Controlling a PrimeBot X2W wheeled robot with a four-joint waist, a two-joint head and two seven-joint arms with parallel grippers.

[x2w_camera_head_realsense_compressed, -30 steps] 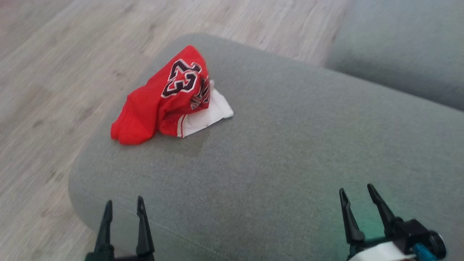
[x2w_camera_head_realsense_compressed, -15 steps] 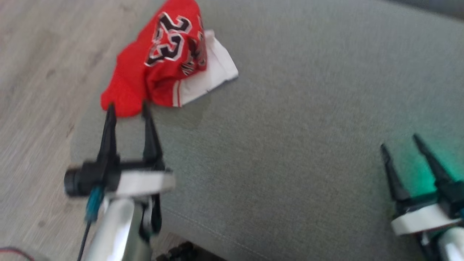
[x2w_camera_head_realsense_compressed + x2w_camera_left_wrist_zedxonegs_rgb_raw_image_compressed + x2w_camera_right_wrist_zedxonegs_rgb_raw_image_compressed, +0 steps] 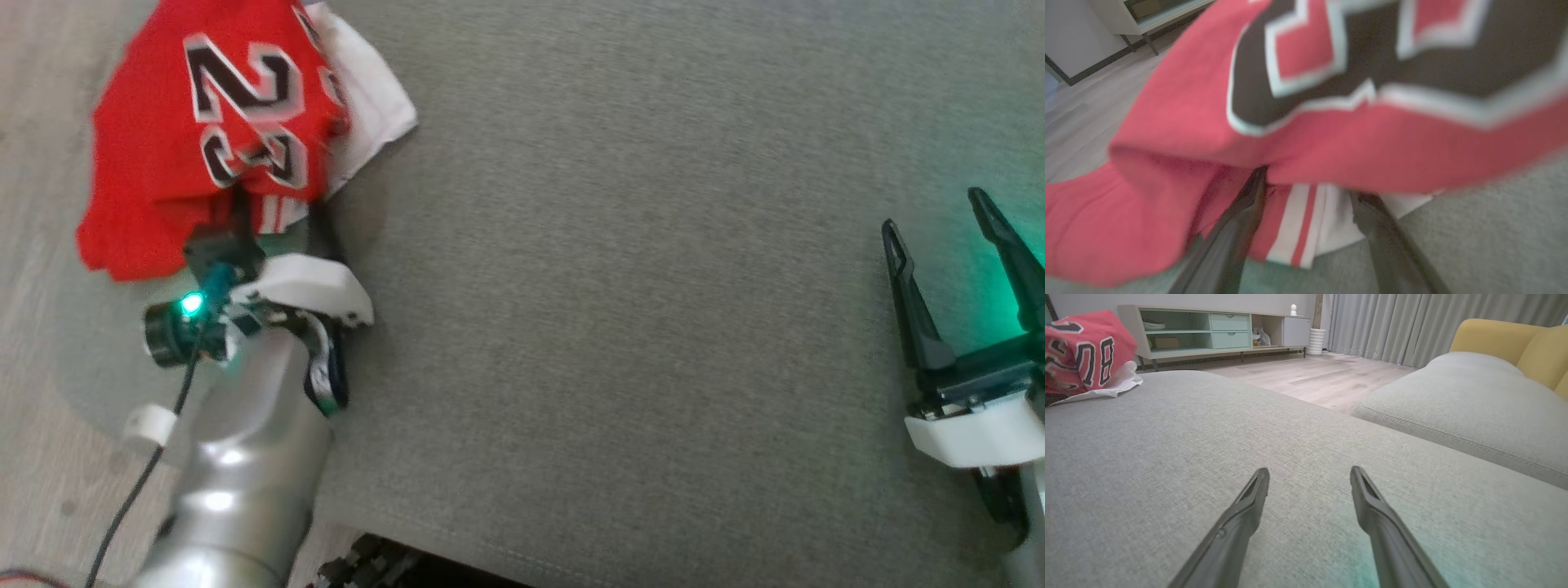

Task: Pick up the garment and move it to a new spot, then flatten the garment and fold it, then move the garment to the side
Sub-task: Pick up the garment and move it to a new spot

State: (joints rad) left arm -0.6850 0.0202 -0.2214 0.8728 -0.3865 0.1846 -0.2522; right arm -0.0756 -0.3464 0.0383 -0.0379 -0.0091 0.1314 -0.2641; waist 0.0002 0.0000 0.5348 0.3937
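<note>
Garment (image 3: 204, 122): a red sports shirt with big dark numbers and a white part under it. It is bunched up in a lump at the far left corner of the grey cushion (image 3: 612, 286), close to the edge.
Left gripper (image 3: 1310, 190): its two dark fingers are spread apart and poked in under the low red fold of the shirt. The striped hem sits between them. They are not pinching it yet.
Why so low: I think one finger is meant to go under the cloth and one over it, to get a good bite on the lump.
Left arm (image 3: 237, 457): silver, reaching in from the bottom left, with a little green light at the wrist.
Step in hand: the very first one, the picking up. Nothing is lifted, flat or folded yet.
Right gripper (image 3: 933, 210): fingers spread too, holding nothing. It hangs low over bare cushion, well apart from the shirt, I guess to be out of the way.
Room to work: the middle of the cushion is bare, a good new spot for the shirt.
Watch out: a bad pinch could shove the shirt off the edge onto the wooden floor (image 3: 24, 245).
Further off: a second grey cushion (image 3: 1474, 400) and a long shelf unit (image 3: 1216, 330) by the wall.
</note>
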